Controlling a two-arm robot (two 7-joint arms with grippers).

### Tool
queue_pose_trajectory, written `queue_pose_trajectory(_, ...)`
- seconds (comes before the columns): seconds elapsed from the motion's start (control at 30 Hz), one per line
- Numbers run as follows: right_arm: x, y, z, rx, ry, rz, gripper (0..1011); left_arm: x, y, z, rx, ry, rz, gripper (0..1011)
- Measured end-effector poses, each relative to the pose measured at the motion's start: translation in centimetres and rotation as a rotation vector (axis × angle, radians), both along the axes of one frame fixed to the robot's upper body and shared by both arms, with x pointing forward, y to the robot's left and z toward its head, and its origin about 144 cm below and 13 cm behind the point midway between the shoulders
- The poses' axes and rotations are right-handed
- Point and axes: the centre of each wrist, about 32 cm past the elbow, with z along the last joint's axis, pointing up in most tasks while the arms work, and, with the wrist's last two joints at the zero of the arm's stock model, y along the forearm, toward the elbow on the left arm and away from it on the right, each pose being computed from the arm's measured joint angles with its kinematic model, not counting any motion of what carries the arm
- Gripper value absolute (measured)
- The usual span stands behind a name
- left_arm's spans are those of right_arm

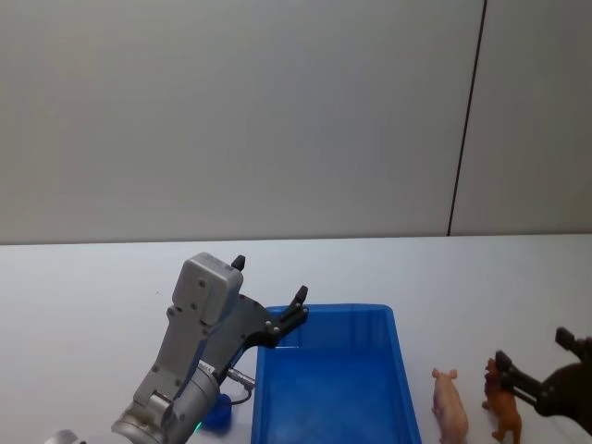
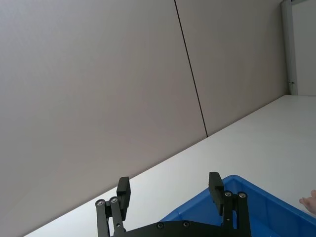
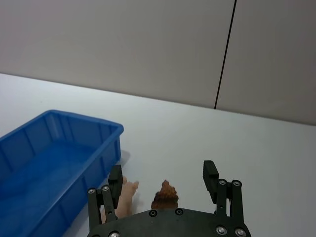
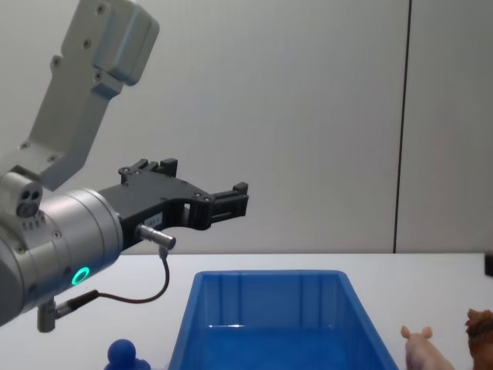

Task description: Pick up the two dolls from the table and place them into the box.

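The blue box (image 1: 326, 384) stands on the white table (image 1: 83, 277) and looks empty inside. To its right stand the two dolls: a pale pink pig (image 1: 450, 403) and a brown lion (image 1: 502, 400). My right gripper (image 1: 533, 350) is open just above the lion; in the right wrist view the lion (image 3: 165, 194) lies between its fingers (image 3: 210, 174), with the pig (image 3: 127, 193) beside the left one. My left gripper (image 1: 270, 280) hangs open and empty over the box's far left corner, well above the table (image 4: 203, 180).
A small dark-blue round-headed figure (image 1: 217, 413) stands on the table left of the box, under my left arm. A grey wall rises behind the table's far edge. Bare tabletop lies beyond the box and to its far right.
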Motion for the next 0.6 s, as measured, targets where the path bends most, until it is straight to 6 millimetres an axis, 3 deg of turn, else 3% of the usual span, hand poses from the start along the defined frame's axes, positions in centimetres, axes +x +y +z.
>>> queue_pose_trajectory(0.6,-0.7,-0.6,-2.9,0.003,0.162,-0.012,1001,0.0,0.0,0.0,0.0,0.0,0.0,1001)
